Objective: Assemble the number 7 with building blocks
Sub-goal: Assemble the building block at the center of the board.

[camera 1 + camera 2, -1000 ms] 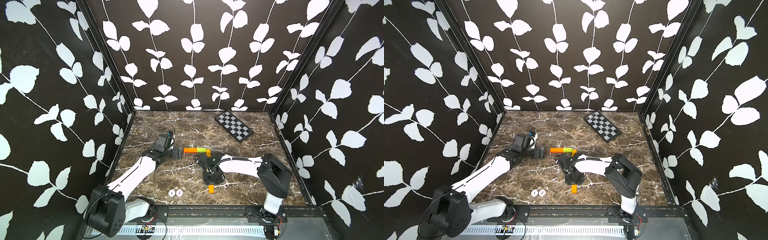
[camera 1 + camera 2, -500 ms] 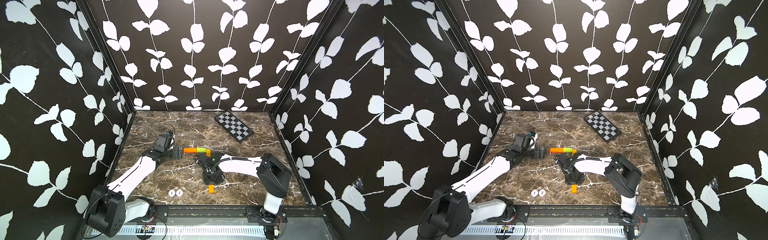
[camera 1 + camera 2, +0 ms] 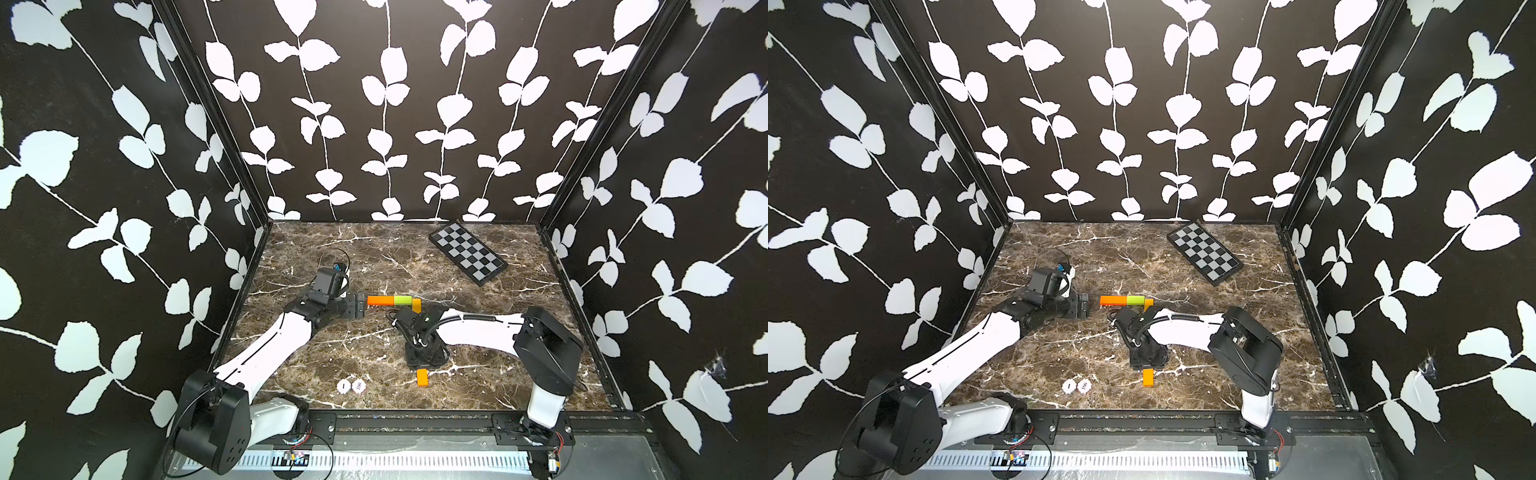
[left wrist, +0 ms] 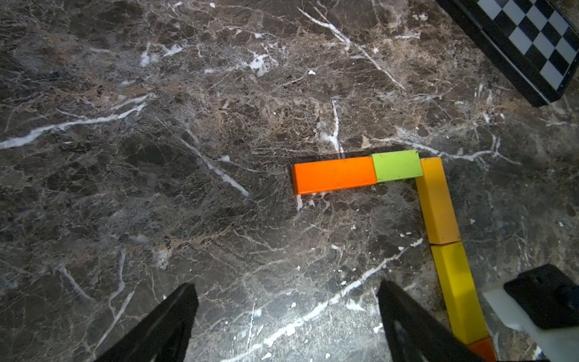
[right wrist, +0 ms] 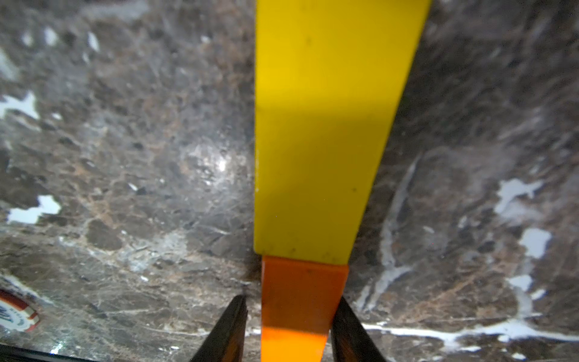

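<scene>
The 7 (image 3: 417, 305) lay in the middle of the table (image 3: 374, 257). A top orange bar (image 4: 333, 174) and a green bar (image 4: 396, 166) made its short stroke, touching end to end. An amber bar (image 4: 437, 200), a yellow bar (image 4: 456, 288) and a foot orange bar (image 3: 422, 377) ran down from the corner. The right gripper (image 5: 291, 299) straddled the foot orange bar, jaws slightly parted, with what seemed a thin gap on one side in the blurred wrist view. The left gripper (image 4: 286, 286) hovered just beside the top orange bar, jaws spread wide, empty.
</scene>
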`<state>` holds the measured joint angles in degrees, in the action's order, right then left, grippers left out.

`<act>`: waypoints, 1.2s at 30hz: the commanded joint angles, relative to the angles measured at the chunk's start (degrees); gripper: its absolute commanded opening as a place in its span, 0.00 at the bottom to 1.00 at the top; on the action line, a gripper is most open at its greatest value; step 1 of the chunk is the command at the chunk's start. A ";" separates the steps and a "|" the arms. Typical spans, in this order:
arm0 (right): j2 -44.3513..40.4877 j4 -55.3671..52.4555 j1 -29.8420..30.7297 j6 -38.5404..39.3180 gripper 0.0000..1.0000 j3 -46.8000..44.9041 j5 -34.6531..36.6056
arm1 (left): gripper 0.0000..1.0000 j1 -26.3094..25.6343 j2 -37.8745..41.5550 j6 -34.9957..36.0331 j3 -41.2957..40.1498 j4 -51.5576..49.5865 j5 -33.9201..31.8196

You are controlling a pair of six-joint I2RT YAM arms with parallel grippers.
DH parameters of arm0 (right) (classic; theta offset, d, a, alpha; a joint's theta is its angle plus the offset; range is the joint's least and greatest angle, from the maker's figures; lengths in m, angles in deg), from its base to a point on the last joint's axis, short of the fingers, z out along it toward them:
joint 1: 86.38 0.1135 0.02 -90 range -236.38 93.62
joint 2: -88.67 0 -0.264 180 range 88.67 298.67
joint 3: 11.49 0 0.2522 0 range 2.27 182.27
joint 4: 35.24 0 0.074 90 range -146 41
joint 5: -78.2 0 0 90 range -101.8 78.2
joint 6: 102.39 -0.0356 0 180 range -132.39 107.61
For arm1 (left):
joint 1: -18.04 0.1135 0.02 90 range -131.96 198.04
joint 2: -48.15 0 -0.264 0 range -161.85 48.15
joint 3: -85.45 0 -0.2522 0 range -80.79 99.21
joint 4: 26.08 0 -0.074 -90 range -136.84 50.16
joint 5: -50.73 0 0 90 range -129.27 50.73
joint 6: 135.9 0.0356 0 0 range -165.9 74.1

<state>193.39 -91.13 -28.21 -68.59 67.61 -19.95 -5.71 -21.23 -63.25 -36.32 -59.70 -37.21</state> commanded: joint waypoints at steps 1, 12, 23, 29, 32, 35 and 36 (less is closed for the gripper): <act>3.02 0.56 -0.91 -0.14 0.44 -1.49 4.28 | 0.93 -0.21 1.51 0.38 -0.26 -0.62 -0.63; 3.20 0.33 -0.87 0.04 0.36 -1.23 4.31 | 0.93 -0.23 1.62 0.48 -0.20 -0.71 -0.69; 3.64 -0.14 -0.89 0.13 0.35 -0.42 4.35 | 0.93 -0.15 1.63 0.64 -0.31 -0.71 -0.62; 4.04 -0.11 -0.91 0.31 0.35 0.30 4.30 | 0.93 -0.16 1.70 0.75 -0.26 -0.72 -0.74; 4.28 -0.13 -0.93 0.29 0.35 0.44 4.21 | 0.93 -0.16 1.74 0.88 -0.30 -0.71 -0.77; 4.26 -0.21 -0.93 0.31 0.35 0.48 4.19 | 0.93 -0.16 1.71 0.90 -0.26 -0.71 -0.75; 4.17 -0.39 -0.89 0.30 0.35 0.42 4.24 | 0.93 -0.17 1.76 0.85 -0.26 -0.71 -0.82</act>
<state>194.44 -93.03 -28.43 -68.22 68.96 -19.03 -5.71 -21.12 -63.18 -36.32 -59.74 -37.40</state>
